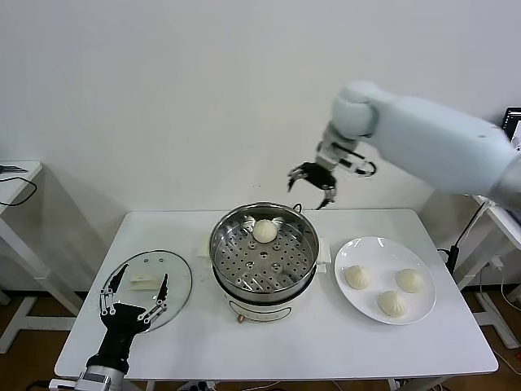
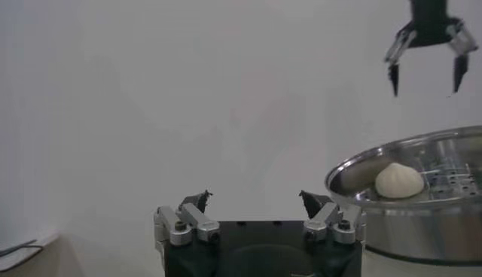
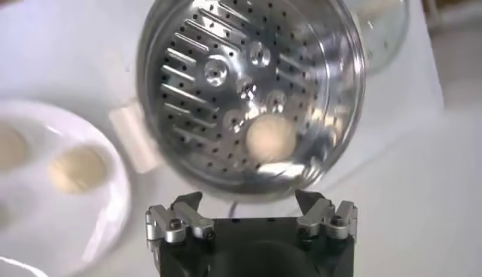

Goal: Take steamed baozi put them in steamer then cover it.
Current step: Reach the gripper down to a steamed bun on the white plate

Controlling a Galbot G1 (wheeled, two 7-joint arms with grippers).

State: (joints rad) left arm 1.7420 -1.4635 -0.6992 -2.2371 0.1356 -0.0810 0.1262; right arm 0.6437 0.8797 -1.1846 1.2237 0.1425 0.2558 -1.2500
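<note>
The steamer [image 1: 218,244] stands mid-table with one baozi [image 1: 264,230] on its perforated tray, toward the back. Three more baozi [image 1: 392,304] lie on a white plate [image 1: 370,252] to its right. My right gripper [image 1: 311,194] hangs open and empty above the steamer's far rim; its wrist view looks straight down on the steamer [image 3: 188,45] and the baozi [image 3: 271,135] inside. The glass cover [image 1: 175,281] lies flat on the table at the left. My left gripper [image 1: 144,273] hovers open over its near side, holding nothing.
The steamer's white base [image 1: 260,308] has side handles [image 1: 324,251]. The plate reaches close to the table's right front edge. A white wall rises behind the table. Side tables stand off both ends.
</note>
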